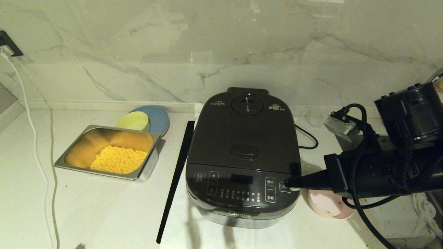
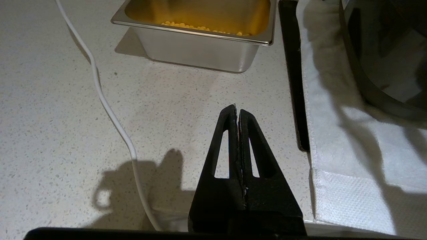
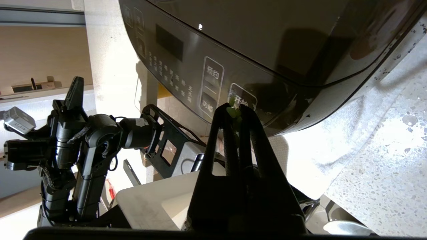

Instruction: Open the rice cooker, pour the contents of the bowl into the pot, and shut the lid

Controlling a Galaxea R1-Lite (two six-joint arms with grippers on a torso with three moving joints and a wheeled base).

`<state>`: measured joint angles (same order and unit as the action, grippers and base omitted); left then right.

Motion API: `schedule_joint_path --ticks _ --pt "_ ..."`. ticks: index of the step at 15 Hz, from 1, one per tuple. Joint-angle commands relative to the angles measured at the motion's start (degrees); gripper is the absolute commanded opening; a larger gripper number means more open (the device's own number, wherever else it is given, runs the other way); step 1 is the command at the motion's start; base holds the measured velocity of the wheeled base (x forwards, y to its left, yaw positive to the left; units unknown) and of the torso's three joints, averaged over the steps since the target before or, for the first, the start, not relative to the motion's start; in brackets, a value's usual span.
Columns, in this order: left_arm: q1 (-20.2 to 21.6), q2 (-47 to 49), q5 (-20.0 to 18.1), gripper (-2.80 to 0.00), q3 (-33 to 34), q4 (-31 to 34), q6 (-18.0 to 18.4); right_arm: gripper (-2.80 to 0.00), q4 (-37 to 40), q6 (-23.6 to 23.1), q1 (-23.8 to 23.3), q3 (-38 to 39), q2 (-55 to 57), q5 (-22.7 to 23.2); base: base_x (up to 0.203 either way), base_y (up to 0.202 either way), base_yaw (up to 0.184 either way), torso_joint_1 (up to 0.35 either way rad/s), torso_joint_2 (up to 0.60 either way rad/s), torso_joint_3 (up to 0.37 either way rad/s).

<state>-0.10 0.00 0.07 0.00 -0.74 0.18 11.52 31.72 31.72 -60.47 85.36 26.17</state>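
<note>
Pressing at a downward slant against the rice cooker (image 1: 243,152)'s front-panel right button, the clenched right gripper (image 1: 290,183) carries green bits; panel faces the robot.

This is a kitchen, most likely in a home. A pale speckled stone worktop (image 1: 86,207) runs up to a marble-veined wall panel (image 1: 221,45), with a wall socket (image 1: 8,45) and white cable (image 1: 34,145) at the far left. On it stand a dark rice cooker (image 1: 242,155) with a button panel, a steel tray (image 1: 145,169) of yellow corn kernels (image 1: 117,159), a yellow-green bowl (image 1: 133,121) on a blue plate (image 1: 159,116), and a small pink bowl (image 1: 327,204).
</note>
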Motion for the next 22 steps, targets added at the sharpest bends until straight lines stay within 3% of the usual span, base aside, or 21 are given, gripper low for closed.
schedule_joint_path --ticks 1,22 --pt "0.01 0.00 0.01 -2.80 0.53 -0.05 -0.01 -2.80 0.08 0.18 0.03 -0.10 0.00 0.11 0.000 0.000 0.000 0.000 0.00 0.000" --pt "0.01 0.00 0.01 -2.80 0.53 -0.05 -0.01 -2.80 -1.15 0.18 0.62 0.79 2.18 0.02 0.000 0.000 0.000 0.000 0.00 0.000"
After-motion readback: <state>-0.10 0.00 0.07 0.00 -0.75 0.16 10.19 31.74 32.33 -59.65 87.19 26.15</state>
